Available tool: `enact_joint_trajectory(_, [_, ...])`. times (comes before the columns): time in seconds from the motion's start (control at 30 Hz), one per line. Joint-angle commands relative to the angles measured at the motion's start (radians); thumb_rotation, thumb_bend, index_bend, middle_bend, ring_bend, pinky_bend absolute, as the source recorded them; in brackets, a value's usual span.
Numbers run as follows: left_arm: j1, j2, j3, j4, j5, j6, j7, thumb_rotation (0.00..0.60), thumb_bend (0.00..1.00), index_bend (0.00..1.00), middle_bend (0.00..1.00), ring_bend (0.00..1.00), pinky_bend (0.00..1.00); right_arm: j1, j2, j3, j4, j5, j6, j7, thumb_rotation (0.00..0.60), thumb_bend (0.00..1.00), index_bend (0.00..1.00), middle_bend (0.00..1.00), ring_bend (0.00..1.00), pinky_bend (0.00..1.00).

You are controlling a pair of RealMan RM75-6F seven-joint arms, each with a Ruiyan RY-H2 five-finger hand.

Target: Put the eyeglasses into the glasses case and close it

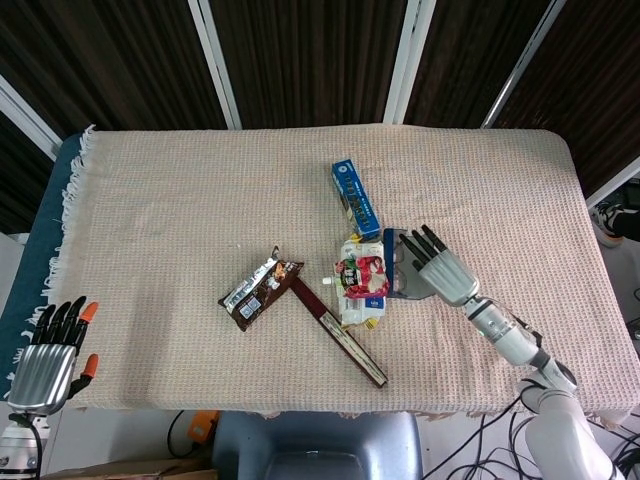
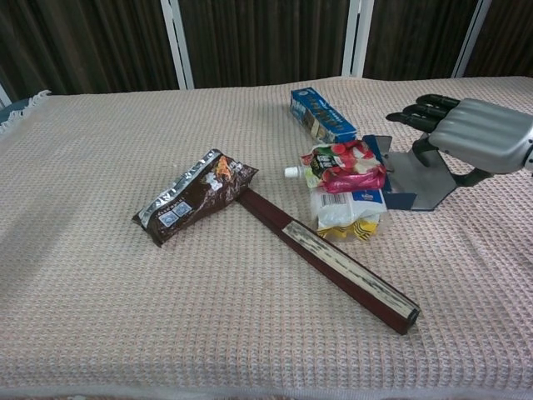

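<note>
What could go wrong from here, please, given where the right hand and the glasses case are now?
1. The right hand rests on the open glasses case, which butts against the red pouch; further pushing could shove the pouch and the white packet under it toward the folded fan.
2. The blue box lies close behind the case, so it might get knocked.
3. No eyeglasses show in either view, so closing now may leave the case empty.
</note>
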Motion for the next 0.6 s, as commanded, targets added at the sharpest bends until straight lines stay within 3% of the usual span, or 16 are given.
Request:
enact_joint_trajectory(0.03, [0.000,0.001,0.000,0.000,-0.001,-0.001,-0.002,0.600,0.41,0.00,0.00,0.00,0.00,0.009,-0.007,0.003,-0.003,0.002,-0.007,-0.008,0.600,0.44,0.62,0.07,0.00,0.00])
enact_joint_trajectory(0.27, [0.001,0.006,0.000,0.001,0.002,0.001,-0.013,0.600,0.41,0.00,0.00,0.00,0.00,0.025,-0.023,0.001,-0.006,0.000,-0.023,-0.031,0.600,0.45,0.65,0.08,0.00,0.00])
enact_joint_trajectory(0.47, [0.002,0.009,0.003,0.003,0.008,0.001,-0.024,0.600,0.41,0.00,0.00,0.00,0.00,0.010,-0.006,-0.009,-0.006,-0.009,-0.007,-0.022,0.600,0.59,0.71,0.11,0.00,0.00])
enact_joint_trajectory(0.6, [0.002,0.009,0.005,0.004,0.014,0.002,-0.026,0.600,0.42,0.00,0.00,0.00,0.00,-0.008,0.014,-0.017,-0.010,-0.015,0.007,-0.013,0.600,0.63,0.73,0.11,0.00,0.00])
